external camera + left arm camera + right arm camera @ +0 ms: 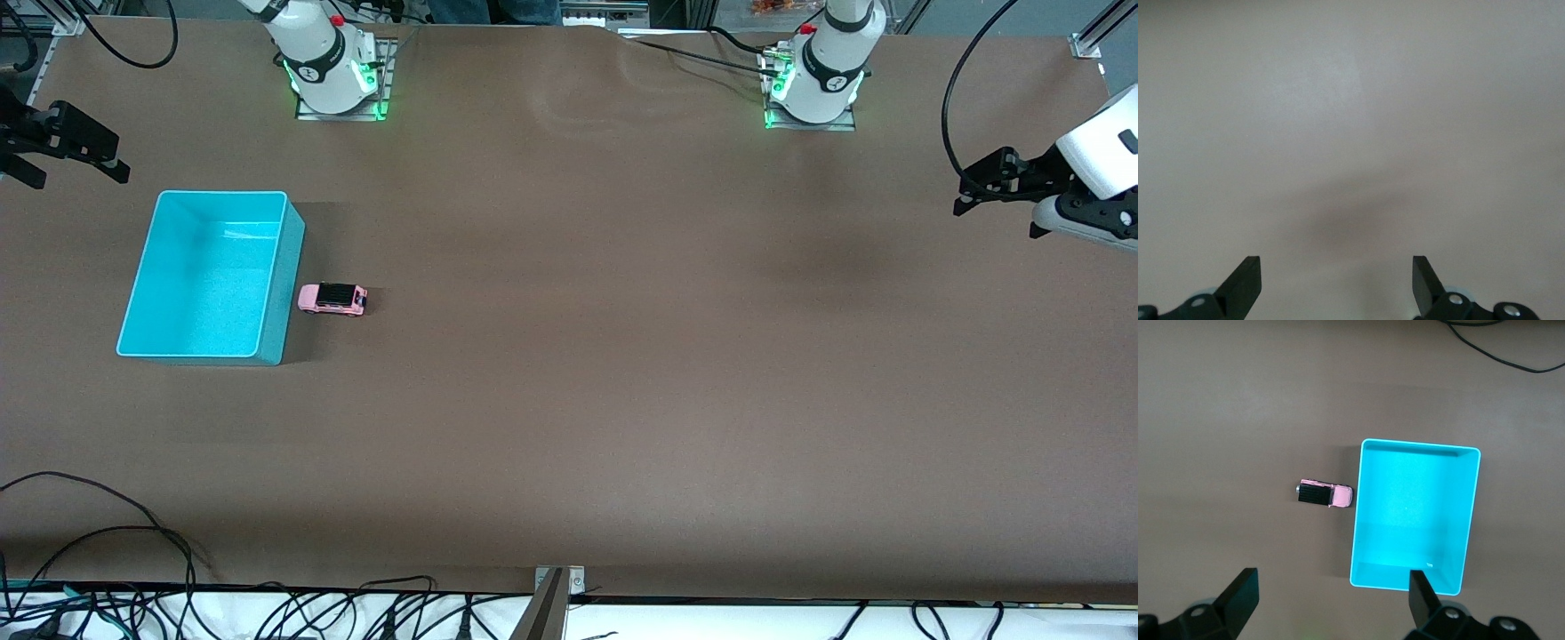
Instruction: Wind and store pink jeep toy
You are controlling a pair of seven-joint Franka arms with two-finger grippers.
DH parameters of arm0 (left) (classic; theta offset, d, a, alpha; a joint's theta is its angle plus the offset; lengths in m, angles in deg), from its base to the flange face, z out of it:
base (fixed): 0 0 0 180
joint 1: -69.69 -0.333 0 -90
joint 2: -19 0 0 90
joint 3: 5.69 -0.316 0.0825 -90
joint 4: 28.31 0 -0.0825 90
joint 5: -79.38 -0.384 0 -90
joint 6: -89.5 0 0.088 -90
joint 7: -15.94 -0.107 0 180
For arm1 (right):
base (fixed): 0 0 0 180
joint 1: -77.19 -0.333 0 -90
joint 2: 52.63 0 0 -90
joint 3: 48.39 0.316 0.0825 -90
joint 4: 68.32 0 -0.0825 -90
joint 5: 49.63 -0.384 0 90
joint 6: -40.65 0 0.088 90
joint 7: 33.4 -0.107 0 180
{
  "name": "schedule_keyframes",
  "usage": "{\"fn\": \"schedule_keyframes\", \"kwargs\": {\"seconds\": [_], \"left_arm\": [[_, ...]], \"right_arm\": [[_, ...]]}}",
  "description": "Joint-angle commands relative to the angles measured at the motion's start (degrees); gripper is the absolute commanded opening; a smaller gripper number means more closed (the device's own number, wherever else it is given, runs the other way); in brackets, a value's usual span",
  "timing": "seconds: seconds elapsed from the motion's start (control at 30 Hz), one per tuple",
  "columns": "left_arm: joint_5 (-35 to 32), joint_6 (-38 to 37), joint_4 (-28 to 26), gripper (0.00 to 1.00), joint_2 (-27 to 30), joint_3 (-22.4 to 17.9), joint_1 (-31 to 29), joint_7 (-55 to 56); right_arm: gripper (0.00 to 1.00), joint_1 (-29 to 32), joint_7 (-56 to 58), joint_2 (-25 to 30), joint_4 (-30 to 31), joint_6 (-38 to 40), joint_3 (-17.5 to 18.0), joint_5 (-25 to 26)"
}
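My right gripper [62, 147] is hanging over the table at the right arm's end, fingers spread wide, holding nothing. My left gripper [982, 191] is waiting over bare table [622, 400] at the left arm's end, also wide open and empty. The jeep [332, 300] is sitting on its wheels just beside the bin [283, 293], on the side toward the left arm, apparently not touching. Bin is holding nothing.
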Motion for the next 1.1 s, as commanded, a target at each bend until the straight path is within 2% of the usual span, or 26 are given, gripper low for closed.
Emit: {"fn": "schedule_keyframes", "kwargs": {"seconds": [0.0,0.2,0.87,1.07], "left_arm": [[0.27,1.14,-1.62,1.00,1.33,-0.23,0.26,2.87],[-3.68,1.23,-1.88,1.00,2.03,-0.23,1.14,3.75],[-3.51,0.26,-1.00,1.00,1.50,0.47,0.97,4.10],[-3.51,0.26,-1.00,1.00,1.42,0.38,0.79,4.10]], "right_arm": [[1.00,0.00,0.50,0.03,-0.77,0.92,0.06,0.40],[1.00,0.00,0.50,0.03,-0.77,0.92,-0.03,0.40],[1.00,0.09,0.23,0.47,-0.24,0.75,-0.29,0.40],[1.00,0.00,-0.38,0.56,1.68,-2.84,0.50,0.05]]}}
